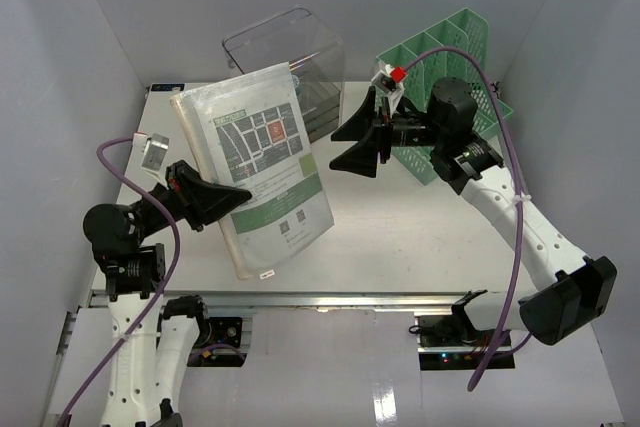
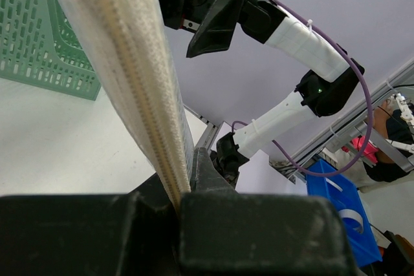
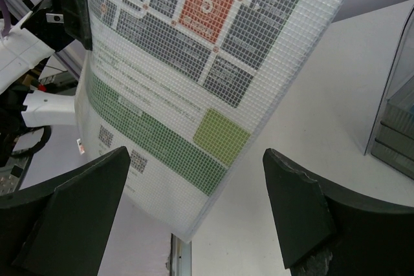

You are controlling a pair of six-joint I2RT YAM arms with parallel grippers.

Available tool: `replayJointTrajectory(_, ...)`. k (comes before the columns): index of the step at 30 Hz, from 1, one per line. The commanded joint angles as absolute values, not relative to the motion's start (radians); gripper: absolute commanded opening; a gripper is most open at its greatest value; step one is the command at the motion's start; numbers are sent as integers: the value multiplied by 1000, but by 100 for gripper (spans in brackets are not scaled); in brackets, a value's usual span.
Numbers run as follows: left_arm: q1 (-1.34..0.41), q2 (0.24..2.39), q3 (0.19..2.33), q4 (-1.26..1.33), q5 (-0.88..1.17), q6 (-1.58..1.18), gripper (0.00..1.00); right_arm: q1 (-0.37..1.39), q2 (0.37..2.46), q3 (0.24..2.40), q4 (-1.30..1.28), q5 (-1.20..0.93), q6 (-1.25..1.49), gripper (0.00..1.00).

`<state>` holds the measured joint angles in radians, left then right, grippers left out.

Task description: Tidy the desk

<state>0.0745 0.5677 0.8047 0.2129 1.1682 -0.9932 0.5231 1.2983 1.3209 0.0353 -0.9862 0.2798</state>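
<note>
So the left gripper (image 1: 222, 197) is clamped tight on the left edge of the mesh document pouch (image 1: 262, 157), the one with the map sheet inside. It holds the pouch tilted up off the tabletop (image 1: 410, 237), which spreads white under both arms with its metal rail (image 1: 330, 299) along the near edge. The right gripper (image 1: 352, 147) is wide open with nothing in it, its 2 fingers pointed at the pouch's right edge, not touching as far as I can tell. My guess is the step here is a handover, or a 2-arm steadying, so the pouch can go into the green file rack (image 1: 455, 57) at the back right. To do it well I'd bring the right gripper in square on the free edge and bite well in from the corner, since the thing looks floppy. I'd only let the left side go once the right has closed firmly. In the left wrist view the pouch is pinched right at its edge, so any tug could slip it. Room-wise, the rack sits just behind the right arm and the clear drawer box (image 1: 285, 47) is just behind the pouch's top, so swinging backward is tight. The open space is the middle and front of the tabletop, though the pouch's lower corner hangs near the rail, so don't drift forward.
</note>
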Motion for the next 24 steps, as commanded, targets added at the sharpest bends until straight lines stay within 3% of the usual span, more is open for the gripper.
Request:
replayJointTrajectory(1,42,587,821,303,1166,-1009,2,518,1325,1353,102,-981,319,90)
replayJointTrajectory(11,-151,627,798,324,1087,-974,1,517,1339,1347,108,-953,282,90)
replayJointTrajectory(17,-383,699,779,321,967,-901,0,514,1313,1297,107,-905,262,90)
replayJointTrajectory(24,-489,754,796,275,892,-788,0,493,1231,1223,126,-1061,244,90)
